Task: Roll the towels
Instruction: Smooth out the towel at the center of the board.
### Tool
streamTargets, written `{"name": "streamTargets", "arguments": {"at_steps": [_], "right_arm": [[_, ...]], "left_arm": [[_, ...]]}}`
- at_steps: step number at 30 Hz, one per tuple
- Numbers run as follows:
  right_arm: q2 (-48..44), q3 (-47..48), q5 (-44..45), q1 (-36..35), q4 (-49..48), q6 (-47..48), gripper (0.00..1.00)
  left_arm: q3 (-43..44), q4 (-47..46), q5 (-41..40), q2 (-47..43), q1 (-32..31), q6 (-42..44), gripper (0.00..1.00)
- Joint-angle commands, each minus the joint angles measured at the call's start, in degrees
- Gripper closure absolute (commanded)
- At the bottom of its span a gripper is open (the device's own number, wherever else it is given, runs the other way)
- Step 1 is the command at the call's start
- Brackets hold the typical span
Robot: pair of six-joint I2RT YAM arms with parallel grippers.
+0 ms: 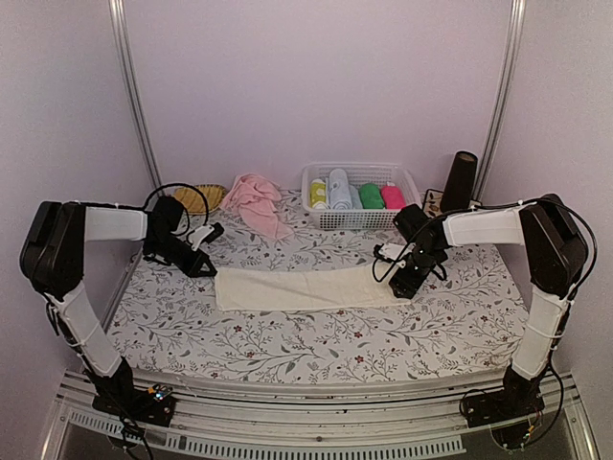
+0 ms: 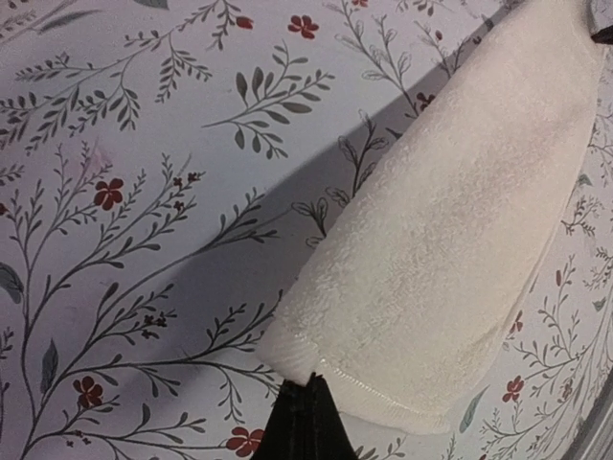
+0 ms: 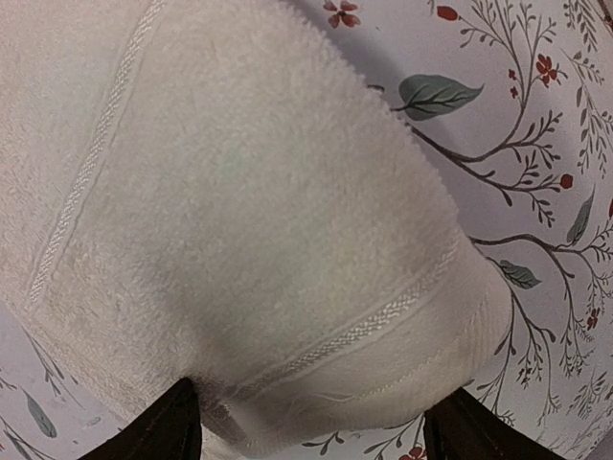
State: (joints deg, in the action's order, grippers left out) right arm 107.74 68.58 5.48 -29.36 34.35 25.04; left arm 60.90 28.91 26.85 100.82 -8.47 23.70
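From above, the cream towel (image 1: 302,288) lay folded into a long strip on the surface (image 1: 287,350), its long axis running left to right between my two arms. My left pincer (image 1: 205,267) sat at its left end and my right pincer (image 1: 401,285) at its right end, so each arm had one short end within reach. The pink towel (image 1: 255,202) lay crumpled well behind, nearer my left arm, beside the basket (image 1: 414,192). In my left wrist view, the cream towel (image 2: 450,240) stretched away up and to the right from my left pincer (image 2: 306,422), whose tips were pressed together at the near corner hem and seemed to pinch it. In my right wrist view, my right pincer (image 3: 316,433) was spread wide, one tip on each side of the hemmed end of the cream towel (image 3: 239,192), which ran off up and to the left from it. I judged a roll would have to travel along that axis.
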Motion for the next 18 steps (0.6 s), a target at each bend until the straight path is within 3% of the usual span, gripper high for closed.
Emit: {"name": "streamTargets", "arguments": {"at_steps": [1, 4, 8, 18], "right_arm": [[1.0, -0.9, 0.9, -0.5, 0.4, -0.2, 0.19], [1.3, -0.9, 0.9, -0.4, 0.3, -0.1, 0.2], [1.7, -0.9, 0.9, -0.5, 0.3, -0.1, 0.19], [-0.7, -0.6, 0.2, -0.8, 0.7, -0.2, 0.19]], "left_arm": [[-1.0, -1.3, -1.8, 0.0, 0.9, -0.2, 1.0], [-0.9, -1.5, -2.8, 1.1, 1.2, 0.1, 0.99], [-0.3, -2.9, -4.3, 1.2, 1.9, -1.5, 0.74], [-2.4, -5.5, -6.5, -5.7, 1.1, 0.3, 0.46]]}}
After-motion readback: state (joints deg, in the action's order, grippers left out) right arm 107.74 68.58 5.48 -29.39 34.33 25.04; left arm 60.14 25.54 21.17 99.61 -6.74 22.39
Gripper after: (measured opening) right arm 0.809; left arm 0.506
